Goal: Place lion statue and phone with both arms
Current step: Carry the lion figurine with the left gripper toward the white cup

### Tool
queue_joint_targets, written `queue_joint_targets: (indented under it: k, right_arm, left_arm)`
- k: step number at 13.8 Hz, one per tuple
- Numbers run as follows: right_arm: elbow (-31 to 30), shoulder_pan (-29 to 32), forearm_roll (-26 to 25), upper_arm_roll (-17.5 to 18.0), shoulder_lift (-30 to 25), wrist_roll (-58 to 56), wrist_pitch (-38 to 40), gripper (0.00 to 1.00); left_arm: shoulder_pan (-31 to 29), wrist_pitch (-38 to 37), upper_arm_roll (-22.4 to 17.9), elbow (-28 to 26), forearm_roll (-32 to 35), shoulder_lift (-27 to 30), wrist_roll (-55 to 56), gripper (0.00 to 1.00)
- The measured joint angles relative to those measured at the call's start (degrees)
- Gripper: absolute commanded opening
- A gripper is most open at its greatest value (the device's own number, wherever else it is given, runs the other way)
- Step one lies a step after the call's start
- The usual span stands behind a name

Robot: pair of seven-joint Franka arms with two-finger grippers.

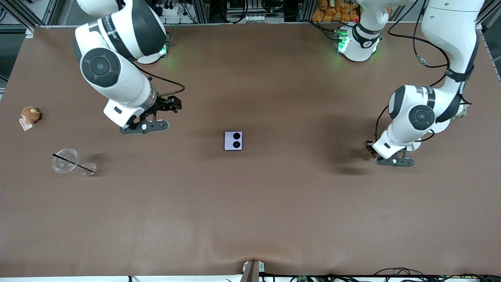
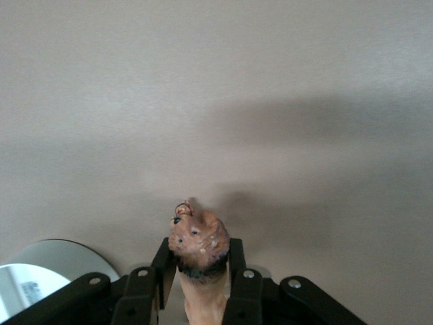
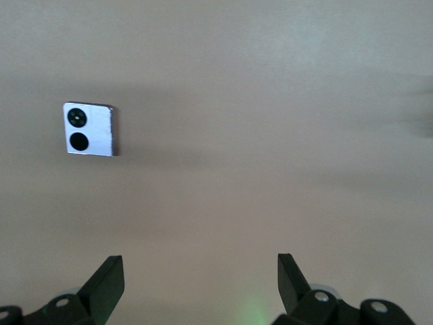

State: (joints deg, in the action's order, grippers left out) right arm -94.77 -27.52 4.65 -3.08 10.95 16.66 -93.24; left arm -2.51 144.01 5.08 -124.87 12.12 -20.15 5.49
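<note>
Lion pinched, phone waiting mid-bench

Left hand [image 2: 200, 284] pinches the hard little lion statue [image 2: 198, 247] low over its end of the bench [image 1: 274, 203]; right hand [image 3: 200, 281] hangs spread, empty. The phone [image 1: 233, 141] looks flat, stiff, slick: grip its edges.

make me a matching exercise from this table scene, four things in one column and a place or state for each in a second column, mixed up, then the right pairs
Things
1. lion statue
2. phone
3. right gripper
4. brown plush

Places or states
A. open, holding nothing, over bare table
B. flat on the middle of the table
C. clamped in the shut left gripper
D. at the table's edge, at the right arm's end

Pairs: 1-C, 2-B, 3-A, 4-D
</note>
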Motion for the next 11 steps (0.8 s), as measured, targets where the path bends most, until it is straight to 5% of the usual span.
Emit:
queue_joint_targets:
  k: [2, 3, 4, 11]
  right_arm:
    - [0.0, -0.1, 2.5, 0.0, 1.5, 1.0, -3.0, 1.0]
    - [0.0, -0.1, 3.1, 0.0, 2.3, 2.0, -4.5, 1.0]
    - [0.1, -0.4, 3.5, 0.0, 3.3, 3.1, -6.0, 1.0]
    - [0.8, -7.1, 3.7, 0.1, 13.4, 9.2, -21.7, 1.0]
  left_arm:
    - [-0.7, 0.0, 0.0, 0.0, 0.0, -0.1, -0.7, 0.04]
    - [-0.7, 0.0, 0.1, 0.0, 0.0, -0.2, -0.7, 0.16]
    - [-0.6, 0.0, 0.2, 0.0, 0.0, -0.4, -0.6, 0.99]
    - [-0.6, -0.6, 0.4, 1.7, 0.0, -0.6, -0.6, 1.0]
